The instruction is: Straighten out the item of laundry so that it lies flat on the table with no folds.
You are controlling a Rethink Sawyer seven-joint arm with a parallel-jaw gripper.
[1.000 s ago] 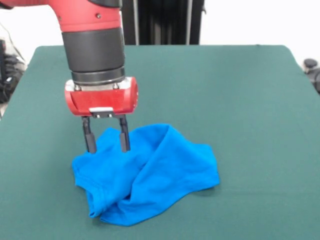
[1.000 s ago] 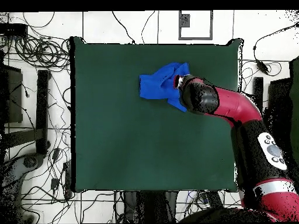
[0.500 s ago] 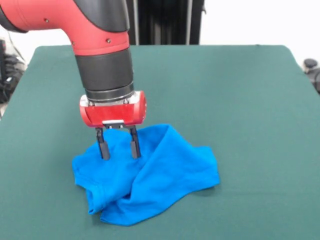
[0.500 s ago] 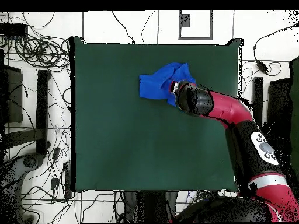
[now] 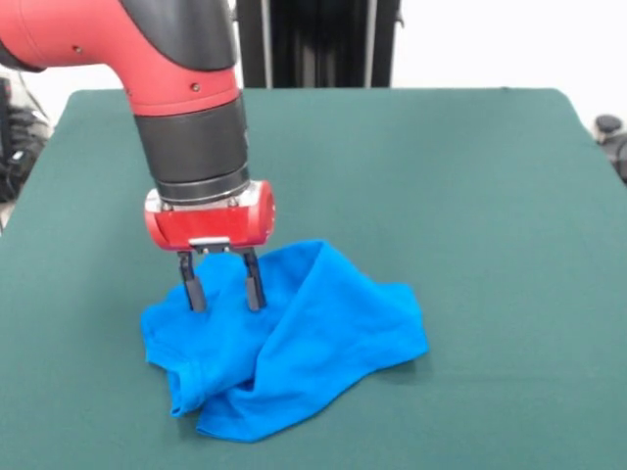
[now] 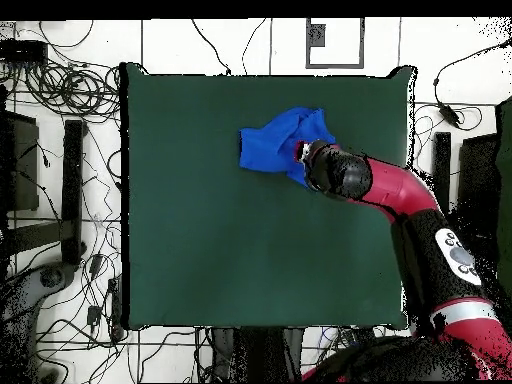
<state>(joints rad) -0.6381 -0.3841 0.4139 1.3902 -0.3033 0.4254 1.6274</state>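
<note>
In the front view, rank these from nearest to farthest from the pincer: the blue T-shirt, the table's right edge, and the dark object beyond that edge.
1. The T-shirt: right at the tips of the open pincer, crumpled just below it.
2. The right edge of the table: far across the green top, to the picture's right.
3. The dark object: just past that edge, off the table.

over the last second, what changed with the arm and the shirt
The gripper came down from just above the shirt's far edge until its open fingers reach the cloth, shifting a little sideways along that edge. It has not closed on anything. The blue T-shirt stayed crumpled and folded in the same place on the table.
</note>
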